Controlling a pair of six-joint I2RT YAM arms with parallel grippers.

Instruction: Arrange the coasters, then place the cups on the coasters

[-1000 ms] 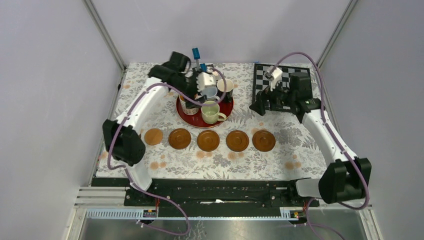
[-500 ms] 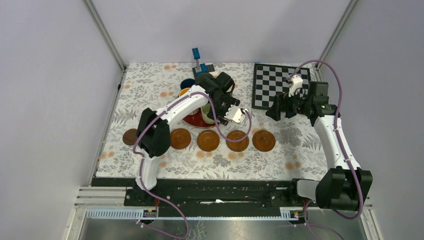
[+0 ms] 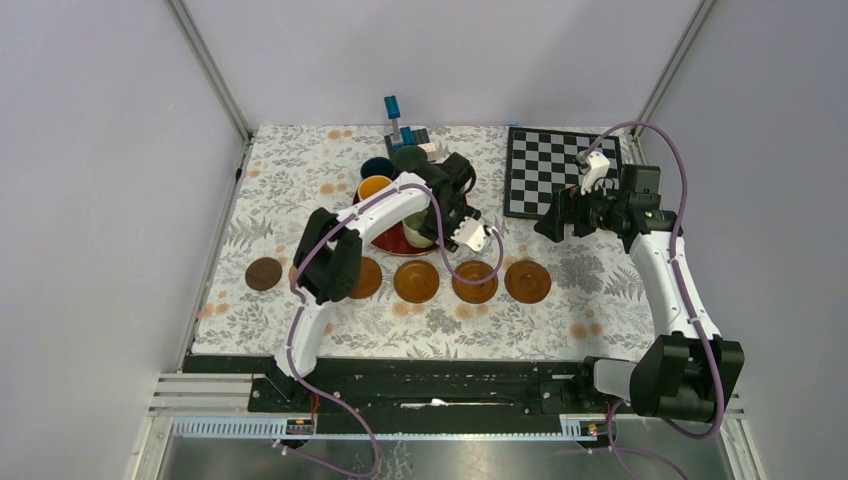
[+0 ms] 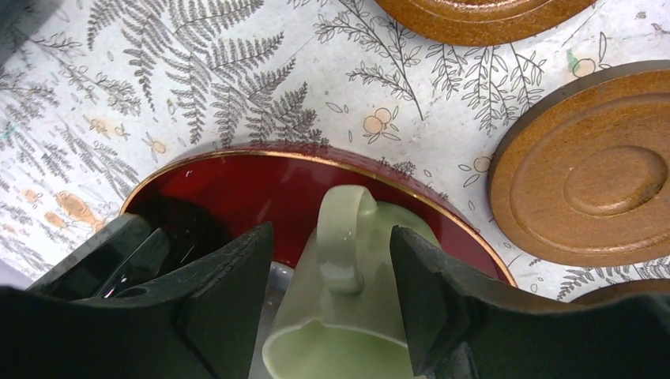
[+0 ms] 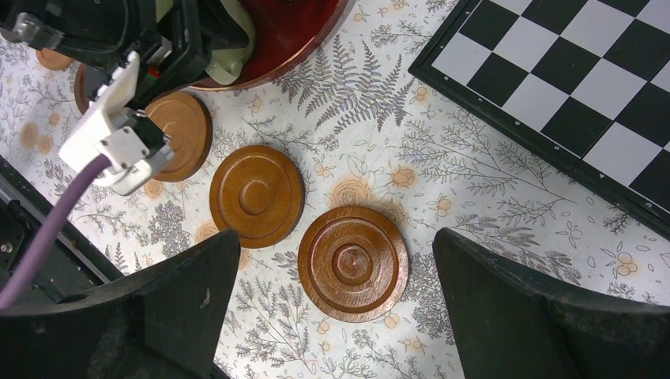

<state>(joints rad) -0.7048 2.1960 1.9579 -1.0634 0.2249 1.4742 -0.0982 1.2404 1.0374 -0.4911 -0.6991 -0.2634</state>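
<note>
Counted five round turned-wood coasters [image 3: 416, 281] in a row on the fern-print cloth [image 3: 600, 290], the leftmost darker. Made out four glazed cups [image 3: 375, 187] on the glossy red tray [image 4: 237, 178]. Found left gripper [image 4: 330, 233] fingers half-spread astride the pale green cup [image 4: 348, 339]; could not tell whether touching. Saw right gripper [image 5: 336, 235] fingers spread wide above the coasters.

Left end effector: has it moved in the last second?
Yes: the left end effector came down over the pale green cup on the red tray.
</note>
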